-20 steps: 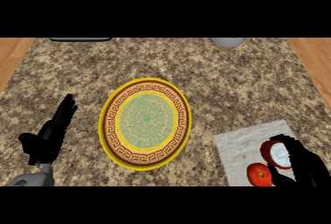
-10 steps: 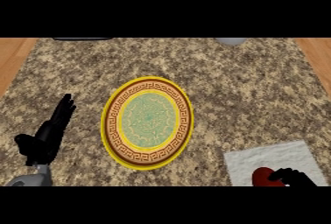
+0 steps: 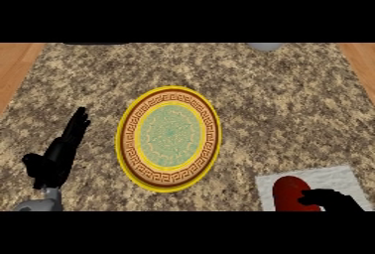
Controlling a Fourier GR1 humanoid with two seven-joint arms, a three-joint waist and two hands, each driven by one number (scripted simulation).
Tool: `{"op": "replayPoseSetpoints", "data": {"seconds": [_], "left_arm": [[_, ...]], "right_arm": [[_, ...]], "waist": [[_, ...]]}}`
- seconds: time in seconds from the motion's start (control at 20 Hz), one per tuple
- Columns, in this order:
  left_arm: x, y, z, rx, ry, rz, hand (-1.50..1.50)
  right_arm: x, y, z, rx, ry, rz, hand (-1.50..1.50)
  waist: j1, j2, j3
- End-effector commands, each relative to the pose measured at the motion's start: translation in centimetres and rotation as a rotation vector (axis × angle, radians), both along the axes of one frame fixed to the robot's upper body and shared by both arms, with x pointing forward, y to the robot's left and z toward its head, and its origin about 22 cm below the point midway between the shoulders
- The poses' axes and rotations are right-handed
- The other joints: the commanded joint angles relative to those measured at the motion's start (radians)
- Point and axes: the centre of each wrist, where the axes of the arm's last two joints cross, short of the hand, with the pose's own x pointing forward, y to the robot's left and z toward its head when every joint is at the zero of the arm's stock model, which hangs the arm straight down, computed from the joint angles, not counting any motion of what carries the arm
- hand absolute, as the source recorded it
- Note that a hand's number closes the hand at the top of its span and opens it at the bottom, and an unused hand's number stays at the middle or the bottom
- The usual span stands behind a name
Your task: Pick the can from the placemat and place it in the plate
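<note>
While your right hand curls its black fingers against the red cylindrical can, that can sits over the white cloth placemat at the lower right; whether it is lifted clear, you cannot tell. You look to be in the grasp-and-lift step. Next, carry it left to the round yellow plate with the green centre, well apart from it. Your left hand rests with straight fingers, holding nothing, beside the plate.
</note>
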Motion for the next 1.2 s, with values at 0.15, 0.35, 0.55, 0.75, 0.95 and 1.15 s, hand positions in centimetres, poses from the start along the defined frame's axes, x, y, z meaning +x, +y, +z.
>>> {"op": "replayPoseSetpoints", "data": {"seconds": [0.15, 0.35, 0.55, 0.75, 0.95, 1.15], "left_arm": [[0.4, -0.3, -0.6, -0.021, -0.004, -0.024, 0.0], [2.2, -0.3, 1.9, -0.013, -0.01, -0.003, 0.0], [0.2, -0.5, -1.6, -0.007, -0.01, -0.019, 0.0], [0.1, 0.9, 0.3, -0.002, -0.003, -0.021, 0.0], [0.7, 0.4, -0.9, -0.018, -0.007, -0.028, 0.0], [1.3, -0.3, 0.7, 0.0, 0.009, -0.032, 0.0]], "right_arm": [[0.8, 4.5, 3.8, 0.045, -0.073, 0.047, 1.5], [3.7, 7.0, 4.8, 0.013, -0.044, 0.082, 1.5], [7.2, 8.9, 4.7, 0.04, 0.005, 0.147, 1.5], [10.3, 12.4, 3.9, 0.067, 0.048, 0.157, 1.5], [13.2, 15.9, 0.2, 0.084, 0.05, 0.169, 1.5], [16.0, 18.1, 0.7, 0.081, 0.077, 0.18, 1.5]], "waist": [[0.004, 0.002, 0.0], [0.01, 0.003, 0.001], [0.012, 0.004, 0.001], [0.018, 0.004, 0.001], [0.026, 0.007, 0.001], [0.026, 0.005, 0.001]]}}
